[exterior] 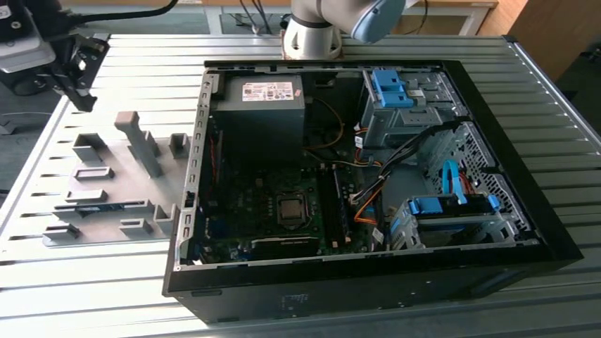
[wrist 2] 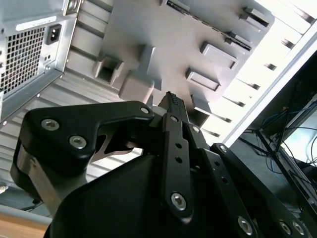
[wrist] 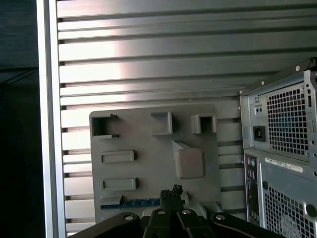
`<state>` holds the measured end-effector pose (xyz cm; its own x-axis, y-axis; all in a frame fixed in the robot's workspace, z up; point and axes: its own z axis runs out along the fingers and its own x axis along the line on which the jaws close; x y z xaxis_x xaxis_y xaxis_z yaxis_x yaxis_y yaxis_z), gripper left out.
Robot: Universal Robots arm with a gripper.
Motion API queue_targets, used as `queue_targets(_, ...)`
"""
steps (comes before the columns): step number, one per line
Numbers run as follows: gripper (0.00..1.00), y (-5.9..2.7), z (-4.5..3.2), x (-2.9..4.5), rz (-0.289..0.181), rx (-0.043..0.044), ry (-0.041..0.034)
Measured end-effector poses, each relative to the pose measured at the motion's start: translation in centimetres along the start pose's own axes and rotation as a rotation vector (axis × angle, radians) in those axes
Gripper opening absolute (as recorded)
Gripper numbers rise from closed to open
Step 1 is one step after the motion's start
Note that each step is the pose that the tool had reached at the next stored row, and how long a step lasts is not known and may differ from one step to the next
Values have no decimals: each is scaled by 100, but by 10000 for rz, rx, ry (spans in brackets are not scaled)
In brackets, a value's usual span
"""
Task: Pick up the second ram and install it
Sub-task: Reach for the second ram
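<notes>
The second ram point(exterior: 98, 208) is a thin blue stick lying in a slot of the grey fixture plate point(exterior: 112, 165), at the exterior view's left beside the open computer case point(exterior: 193, 183). In the first wrist view the ram point(wrist: 132, 202) lies along the plate's point(wrist: 148, 166) edge closest to the fingertips. My gripper point(exterior: 83, 98) hangs well above the plate's far end with nothing in it. In both wrist views the gripper point(wrist: 171, 192) point(wrist 2: 171, 100) has its fingertips pressed together, pointing down at the plate point(wrist 2: 148, 34).
The case holds a motherboard point(exterior: 281, 211), a power supply point(exterior: 258, 105) and light-blue drive brackets point(exterior: 390, 88) point(exterior: 451, 206). Its rear panel point(wrist: 282, 124) stands beside the plate. The arm's base point(exterior: 314, 32) is behind the case. The slatted table's edge point(wrist: 47, 99) runs close to the plate.
</notes>
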<state>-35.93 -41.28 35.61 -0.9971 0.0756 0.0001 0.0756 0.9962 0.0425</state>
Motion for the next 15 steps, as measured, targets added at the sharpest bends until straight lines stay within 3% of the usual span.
queue_targets(4, 10, -36, 9, 114, -14, 2, 3)
queue_targets(9, 10, -54, 13, 329, -17, 1, 2)
queue_targets(15, 10, -55, 14, 342, -18, -1, 0)
